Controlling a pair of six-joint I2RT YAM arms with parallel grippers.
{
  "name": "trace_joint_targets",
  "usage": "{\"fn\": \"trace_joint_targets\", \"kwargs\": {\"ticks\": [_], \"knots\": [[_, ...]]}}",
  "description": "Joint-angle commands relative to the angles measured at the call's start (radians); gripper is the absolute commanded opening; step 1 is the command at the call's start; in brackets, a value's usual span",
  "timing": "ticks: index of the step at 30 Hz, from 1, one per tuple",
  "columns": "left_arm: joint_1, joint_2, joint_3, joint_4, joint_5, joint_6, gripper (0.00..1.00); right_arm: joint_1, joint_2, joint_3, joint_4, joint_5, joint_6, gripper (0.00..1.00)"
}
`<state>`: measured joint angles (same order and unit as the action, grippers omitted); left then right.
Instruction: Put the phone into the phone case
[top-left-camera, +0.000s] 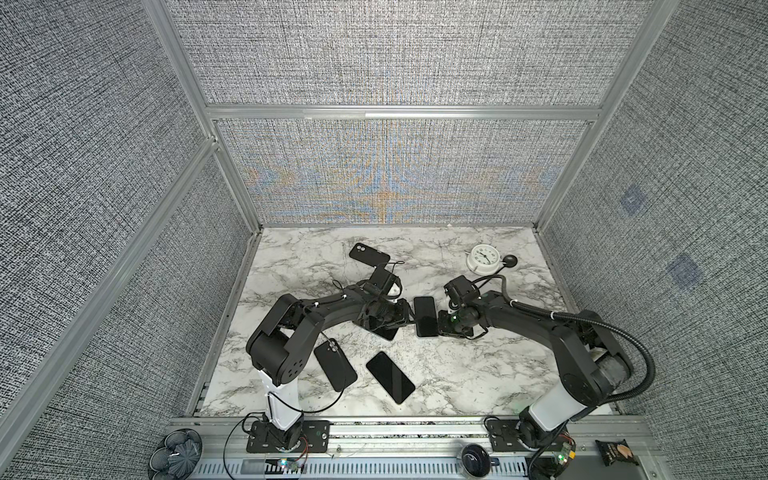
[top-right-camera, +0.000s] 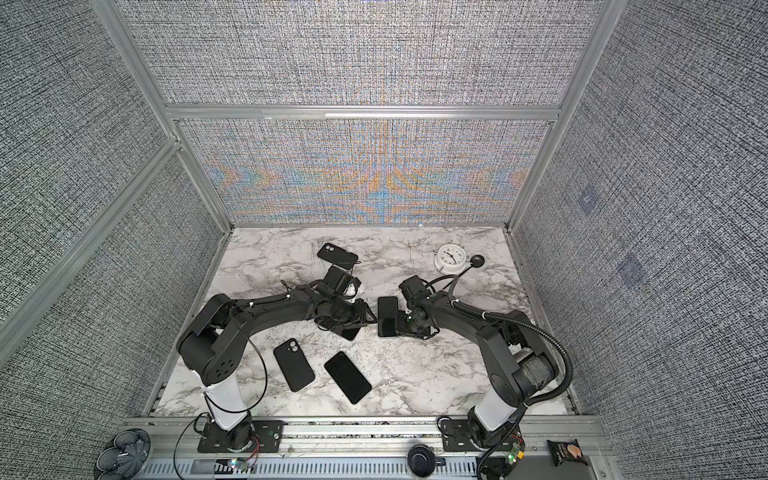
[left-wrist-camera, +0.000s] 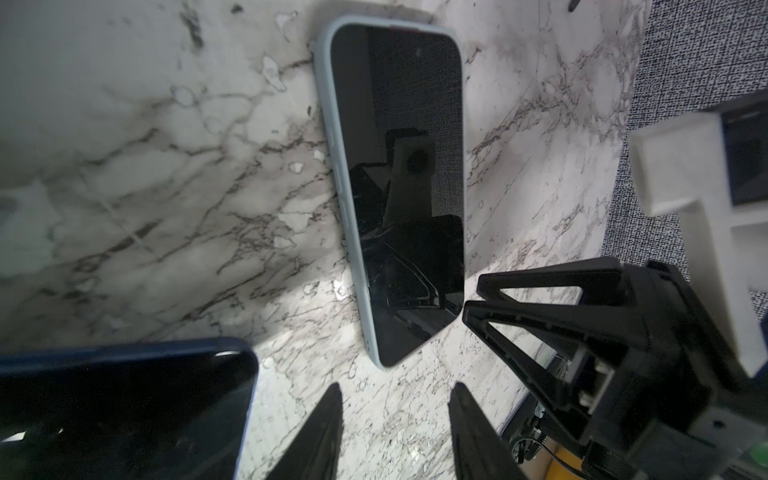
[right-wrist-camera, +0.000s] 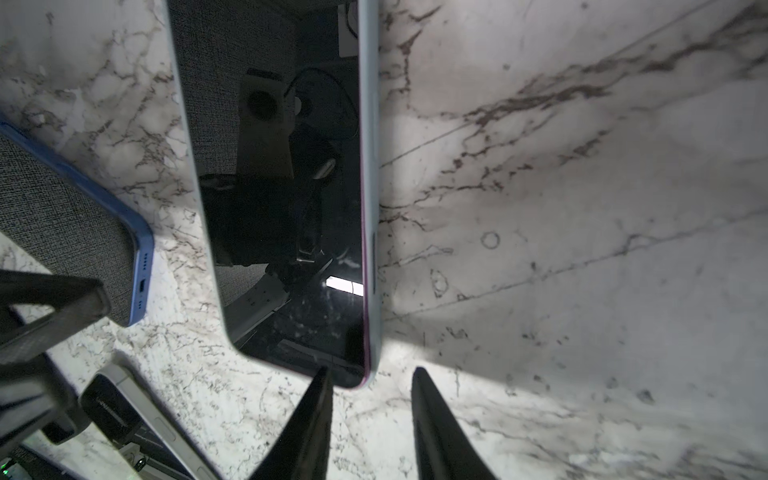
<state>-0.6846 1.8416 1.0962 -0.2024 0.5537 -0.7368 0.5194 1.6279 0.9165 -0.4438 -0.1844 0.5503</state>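
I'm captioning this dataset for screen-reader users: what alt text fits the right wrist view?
A dark-screened phone with a pale frame lies face up on the marble table, with the right end effector open at one of its corners, one fingertip over the screen. A blue-rimmed phone lies beside it.

Phone (top-left-camera: 426, 316) black, screen-up, lying flat, not inside a case.
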Motion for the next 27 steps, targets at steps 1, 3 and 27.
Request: {"fn": "trace_joint_targets", "kwargs": {"ticks": [1,3,27], "knots": [[0.005,-0.002,-0.008,0.030,0.011,0.004,0.45,0.003,0.007,0.008,-0.003,0.010,0.004,0.33],[0.005,0.002,-0.012,0.044,0.021,-0.004,0.44,0.004,0.014,0.013,-0.003,0.005,0.001,0.30],[0.038,-0.009,0.003,0.027,0.020,0.008,0.46,0.039,-0.075,0.012,-0.036,0.113,0.013,0.33]]}}
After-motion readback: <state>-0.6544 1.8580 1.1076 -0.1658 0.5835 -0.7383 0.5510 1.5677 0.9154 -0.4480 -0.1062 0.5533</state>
